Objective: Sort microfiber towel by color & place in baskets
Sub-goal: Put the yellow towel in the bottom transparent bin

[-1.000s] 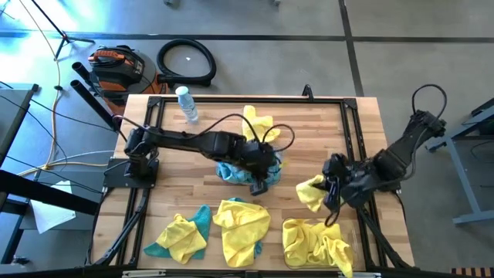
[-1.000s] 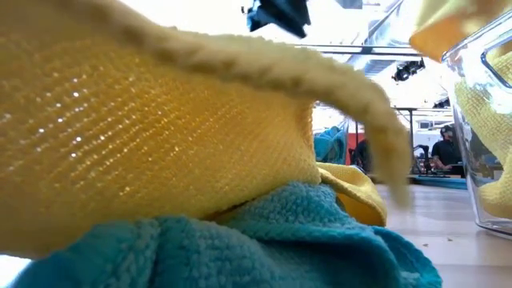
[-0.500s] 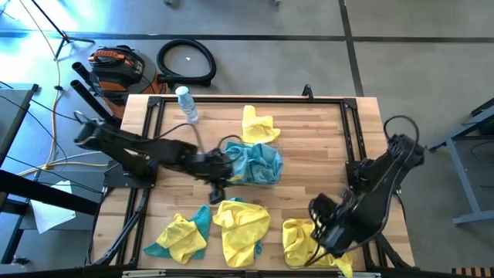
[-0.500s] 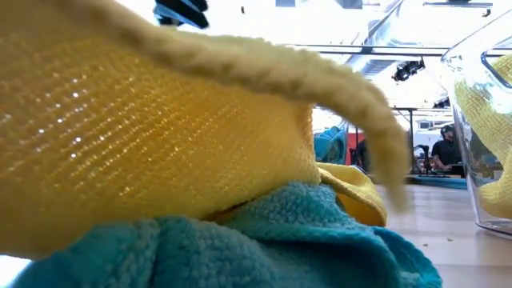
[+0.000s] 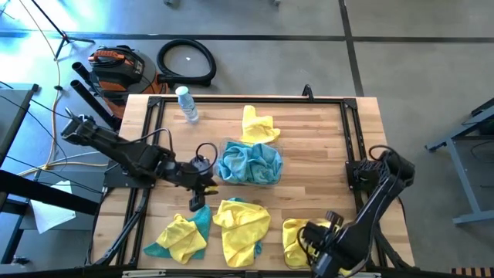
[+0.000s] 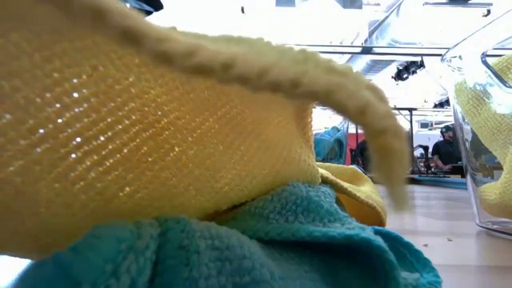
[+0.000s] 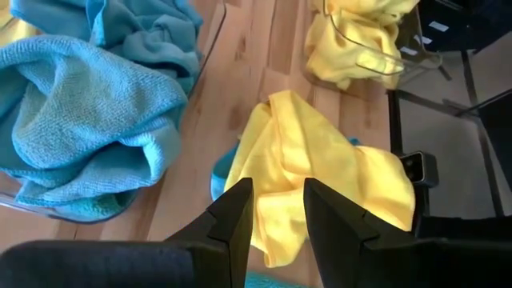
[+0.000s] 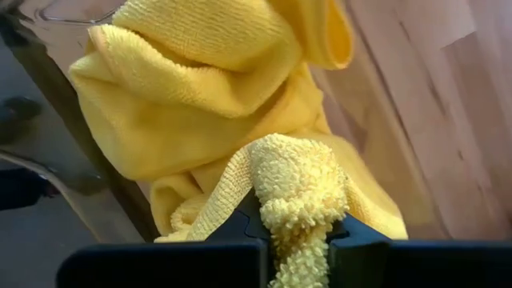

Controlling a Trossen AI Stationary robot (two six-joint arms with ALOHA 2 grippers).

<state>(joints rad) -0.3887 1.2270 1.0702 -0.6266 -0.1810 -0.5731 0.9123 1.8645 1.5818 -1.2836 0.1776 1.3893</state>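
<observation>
A soft yellow cloth was pinched in the closed right gripper over the near basket of yellow towels. The left gripper was held part open and empty above a loose yellow towel near the front edge; it was judged light and limp, best pinched at a raised fold. Farther back, teal cloths were piled in the middle basket.

Camera layout
High view looks straight down on the whole worktop; low view sits level, pressed against cloth; both wrists close, sharing yellow towels.

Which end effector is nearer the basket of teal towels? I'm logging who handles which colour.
Left. The left end effector hangs empty just beside the basket of teal towels, toward the left arm's base. The right end effector is far off, over the basket of yellow towels, pinching a yellow towel.
</observation>
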